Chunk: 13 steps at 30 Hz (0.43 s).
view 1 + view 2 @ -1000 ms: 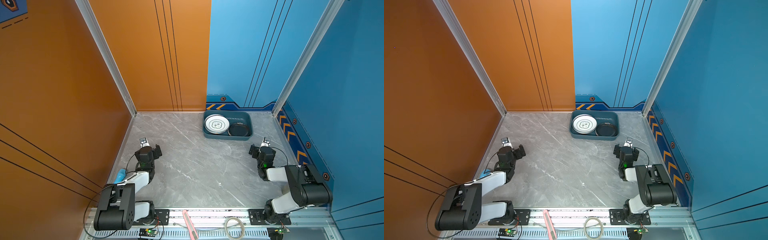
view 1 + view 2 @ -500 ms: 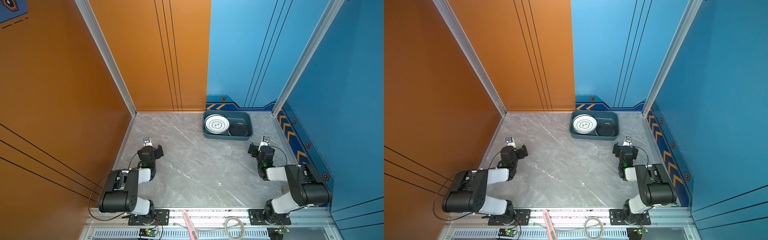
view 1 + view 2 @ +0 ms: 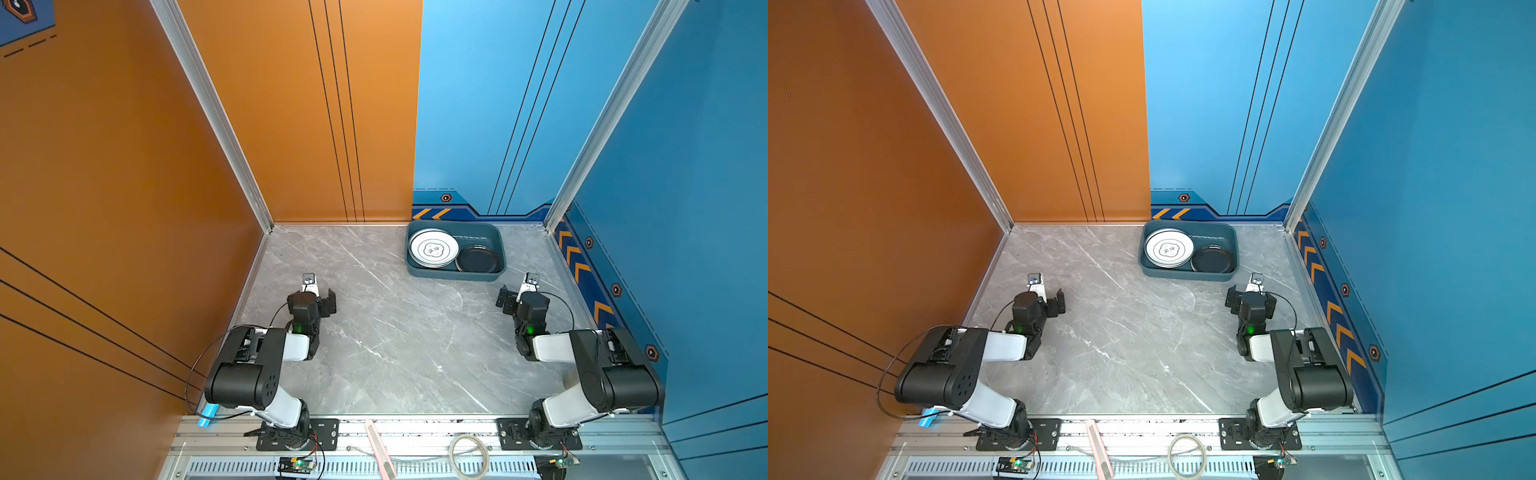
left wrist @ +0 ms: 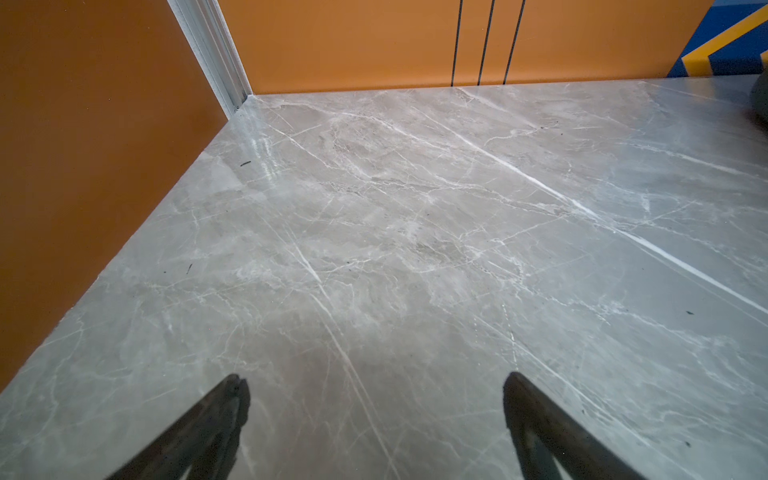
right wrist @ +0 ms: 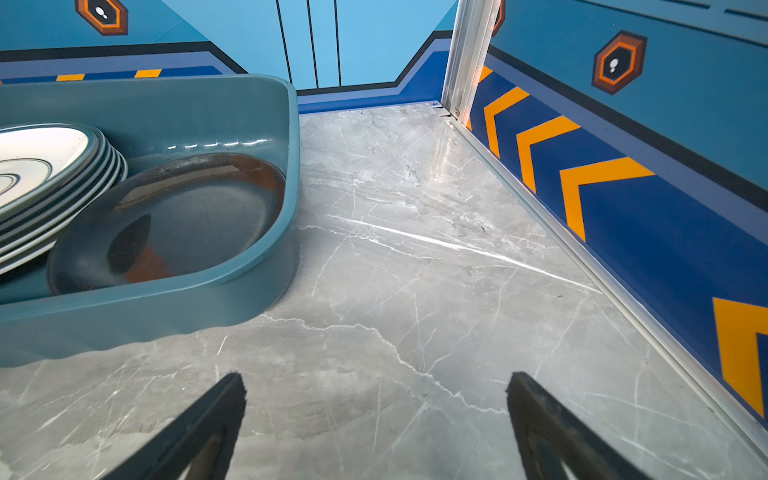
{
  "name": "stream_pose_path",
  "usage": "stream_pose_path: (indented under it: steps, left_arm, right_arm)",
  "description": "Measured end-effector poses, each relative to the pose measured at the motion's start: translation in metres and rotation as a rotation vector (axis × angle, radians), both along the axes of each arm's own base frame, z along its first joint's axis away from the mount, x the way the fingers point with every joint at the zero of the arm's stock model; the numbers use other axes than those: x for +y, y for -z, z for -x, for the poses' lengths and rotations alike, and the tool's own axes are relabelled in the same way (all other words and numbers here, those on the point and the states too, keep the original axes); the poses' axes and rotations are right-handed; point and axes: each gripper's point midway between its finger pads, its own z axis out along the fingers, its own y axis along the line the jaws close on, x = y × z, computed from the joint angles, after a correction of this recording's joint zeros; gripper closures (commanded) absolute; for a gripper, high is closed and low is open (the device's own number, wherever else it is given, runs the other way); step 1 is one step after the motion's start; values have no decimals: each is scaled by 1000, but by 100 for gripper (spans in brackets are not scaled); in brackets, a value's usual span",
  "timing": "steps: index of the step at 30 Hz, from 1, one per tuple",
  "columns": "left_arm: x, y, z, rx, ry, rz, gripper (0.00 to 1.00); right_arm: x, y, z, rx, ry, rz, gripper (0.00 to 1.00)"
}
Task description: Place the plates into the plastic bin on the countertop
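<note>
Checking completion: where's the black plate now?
In both top views the black plate lies in the right half of the bin, beside the white stack, by the back wall.

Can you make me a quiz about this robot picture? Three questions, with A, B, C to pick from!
1. Where are the plates?
A) on a shelf
B) in the bin
C) in a pincer

2. What colour is the bin?
A) red
B) blue-green
C) white

3. How are the left pincer and right pincer?
A) shut
B) holding plates
C) open, empty

Answers:
1 B, every plate in view sits inside it.
2 B, its walls look blue-green in every view that shows it.
3 C, each is spread wide with only countertop between.
</note>
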Motion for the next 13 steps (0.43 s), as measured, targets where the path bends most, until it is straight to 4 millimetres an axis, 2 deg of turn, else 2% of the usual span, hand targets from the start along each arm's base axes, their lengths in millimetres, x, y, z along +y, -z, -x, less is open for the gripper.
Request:
stream_pose_path:
  steps: [13]
  left_arm:
    - [4, -1, -3, -7, 13, 9, 2]
  right_arm:
    - [3, 0, 0, 5, -15, 16, 0]
